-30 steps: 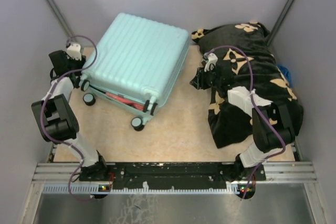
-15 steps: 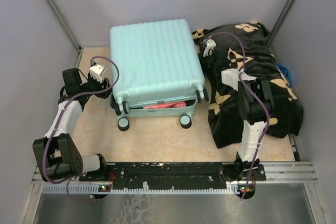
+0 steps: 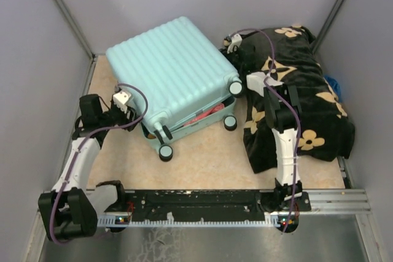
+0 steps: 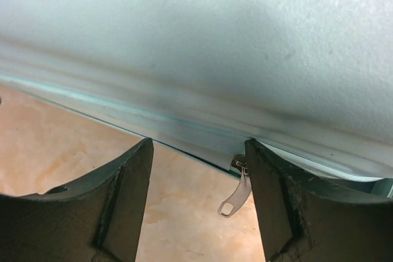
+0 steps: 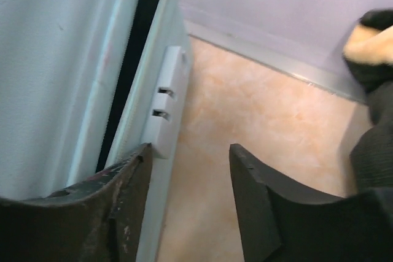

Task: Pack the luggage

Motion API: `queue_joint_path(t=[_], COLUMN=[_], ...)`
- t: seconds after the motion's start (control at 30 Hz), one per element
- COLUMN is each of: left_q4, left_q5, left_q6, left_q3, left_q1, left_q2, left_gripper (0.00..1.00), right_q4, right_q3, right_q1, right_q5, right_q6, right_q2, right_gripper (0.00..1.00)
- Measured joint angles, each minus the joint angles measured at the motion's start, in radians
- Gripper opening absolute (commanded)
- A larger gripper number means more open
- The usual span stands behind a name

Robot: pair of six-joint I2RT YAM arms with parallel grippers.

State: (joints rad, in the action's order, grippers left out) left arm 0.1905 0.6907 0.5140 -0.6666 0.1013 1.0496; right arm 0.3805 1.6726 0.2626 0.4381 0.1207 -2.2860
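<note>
1 tan marbled table (image 3: pixel 202 157) carries everything, walled by pale purple panels. On its left-centre lies the 1 luggage (image 3: pixel 172 75), a mint-blue ribbed hard-shell case, flat on its side and skewed, its wheeled end towards the arms. Its 2 halves are not fully together: a narrow gap along the near edge shows something red (image 3: pixel 206 111) inside. Just right of it, touching or nearly touching its far right corner, lies 1 black blanket (image 3: pixel 307 90) with tan flower motifs, heaped along the table's right side. The 2 arms reach in from the near edge. The left gripper (image 3: pixel 138 118) sits at the case's near left edge; in its wrist view its 2 fingers (image 4: pixel 123 200) stand well apart with nothing between them but the shell's rim, a metal zip pull and bare table. The right gripper (image 3: pixel 227 50) is at the case's far right corner, its 2 fingers (image 5: pixel 258 213) parted about halfway and holding nothing, 1 of them just beside the case's side wall. At least 3 small black wheels (image 3: pixel 166 151) show. 1 metal zip pull (image 4: pixel 236 193) hangs from the seam.
</note>
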Motion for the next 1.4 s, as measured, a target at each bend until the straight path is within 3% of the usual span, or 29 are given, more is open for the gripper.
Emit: queue_joint_path(t=[0.17,0.37,0.53,0.77,0.93,1.17,1.4], left_q4=[0.087,0.227,0.354,0.437,0.428,0.322,0.204], left_q5=[0.010,0.043,0.211,0.321,0.309,0.243,0.217], left_q6=[0.026,0.047,0.108,0.186,0.186,0.103,0.023], left_q3=[-0.003,-0.085,-0.204,-0.379,-0.384,-0.344,-0.266], left_q1=[-0.039,-0.031,0.115,0.251,0.285,0.288,0.288], left_q2=[-0.043,0.007,0.152,0.349,0.360,0.365,0.367], left_gripper=[0.78,0.79,0.77,0.77,0.78,0.76,0.75], right_q4=[-0.032,-0.257,-0.447,-0.679,-0.941,-1.238,-1.349], right_q3=[0.048,0.051,0.052,0.130,0.143,-0.053,-0.132], right_q1=[-0.010,-0.065,-0.091,-0.146,-0.224,-0.217,-0.179], right_q5=[-0.043,-0.058,-0.056,-0.028,0.073,0.144,0.131], right_q6=[-0.069,-0.183,-0.230,-0.279,-0.331,-0.442,-0.516], right_q2=[-0.003,0.095,0.274,0.476,0.547,0.734,0.773], right_gripper=[0.88,0.98,0.99,0.99,0.99,0.99,0.99])
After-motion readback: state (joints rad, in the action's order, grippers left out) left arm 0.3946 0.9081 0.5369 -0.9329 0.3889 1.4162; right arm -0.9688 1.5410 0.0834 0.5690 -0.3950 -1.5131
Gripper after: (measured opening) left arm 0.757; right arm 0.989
